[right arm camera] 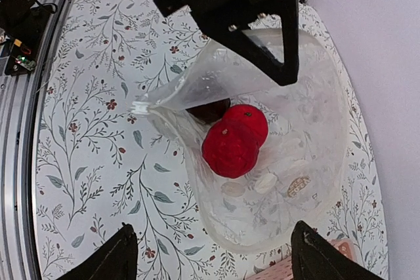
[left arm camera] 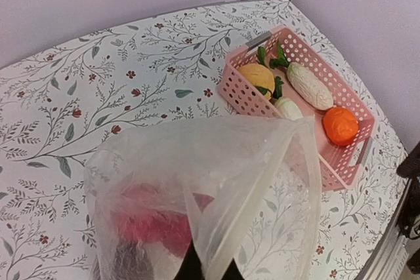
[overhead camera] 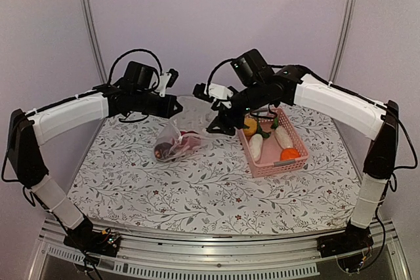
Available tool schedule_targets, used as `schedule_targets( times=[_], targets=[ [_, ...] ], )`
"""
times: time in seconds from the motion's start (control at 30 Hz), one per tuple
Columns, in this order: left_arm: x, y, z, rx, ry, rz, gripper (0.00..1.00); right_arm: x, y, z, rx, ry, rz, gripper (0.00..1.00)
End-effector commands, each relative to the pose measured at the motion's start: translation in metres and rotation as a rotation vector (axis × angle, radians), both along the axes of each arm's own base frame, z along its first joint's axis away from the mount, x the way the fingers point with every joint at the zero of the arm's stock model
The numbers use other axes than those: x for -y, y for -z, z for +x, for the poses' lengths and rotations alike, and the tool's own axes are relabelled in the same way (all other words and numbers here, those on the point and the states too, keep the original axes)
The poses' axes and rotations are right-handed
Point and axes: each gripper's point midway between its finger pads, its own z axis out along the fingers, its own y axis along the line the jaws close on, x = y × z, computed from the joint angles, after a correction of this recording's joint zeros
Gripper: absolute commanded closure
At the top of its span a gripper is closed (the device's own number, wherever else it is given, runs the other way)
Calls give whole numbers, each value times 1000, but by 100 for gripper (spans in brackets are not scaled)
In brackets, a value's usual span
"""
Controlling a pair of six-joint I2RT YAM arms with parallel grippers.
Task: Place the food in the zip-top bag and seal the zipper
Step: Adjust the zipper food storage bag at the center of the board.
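Note:
The clear zip-top bag [overhead camera: 178, 137] hangs with its mouth open in mid-table. My left gripper [overhead camera: 174, 105] is shut on the bag's top edge and holds it up; its dark fingers show through the plastic in the left wrist view [left arm camera: 203, 268]. Two red pieces [right arm camera: 233, 140] and a dark purple piece [right arm camera: 210, 110] lie inside the bag [right arm camera: 289, 162]. My right gripper [overhead camera: 220, 122] is open and empty just above the bag's right rim, with its fingertips [right arm camera: 122, 254] spread wide over the mouth. The zipper strip runs along the mouth edge [right arm camera: 164, 100].
The pink lattice basket [overhead camera: 281, 162] stands right of the bag. It holds a yellow piece [left arm camera: 256, 77], a white piece [left arm camera: 310, 87], a smaller white piece [left arm camera: 287, 108] and an orange piece [left arm camera: 340, 125]. Walls close the back and sides.

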Motion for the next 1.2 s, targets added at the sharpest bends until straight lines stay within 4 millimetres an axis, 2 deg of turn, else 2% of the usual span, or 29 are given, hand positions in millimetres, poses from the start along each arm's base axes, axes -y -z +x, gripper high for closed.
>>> schedule_targets(
  times=[0.0,0.17,0.37,0.6,0.7,0.77,0.8,0.87,0.93,1.0,1.03,1.1,1.17],
  targets=[
    [16,4,-7,-34,77,0,100,3,-18,-30,78,-196,22,24],
    [29,13,-17,-55,138,17,100,-2,0,-31,64,-223,-12,29],
    [35,16,-24,-48,166,53,100,-15,40,-25,56,-217,-97,32],
    [35,8,-25,-32,169,51,100,-28,90,-34,26,-237,-179,37],
    [34,6,-26,-29,169,52,100,-31,104,-31,63,-211,-209,45],
    [33,5,-26,-25,168,52,100,-32,108,-27,90,-190,-228,58],
    [33,5,-26,-25,168,54,100,-34,107,-25,103,-178,-228,69],
    [32,5,-26,-22,166,59,100,-37,96,-20,137,-154,-215,98],
    [33,6,-28,-24,181,67,100,-43,74,-24,164,-159,-173,100],
    [39,-3,-38,-24,254,53,100,-49,28,-36,208,-199,-51,100],
    [42,-12,-45,-16,293,33,100,-49,-2,-41,243,-207,26,100],
    [38,-33,-47,42,292,1,99,-45,-48,-47,281,-202,112,100],
    [24,-42,-39,102,226,-14,100,-45,-49,-43,278,-189,76,100]
  ],
)
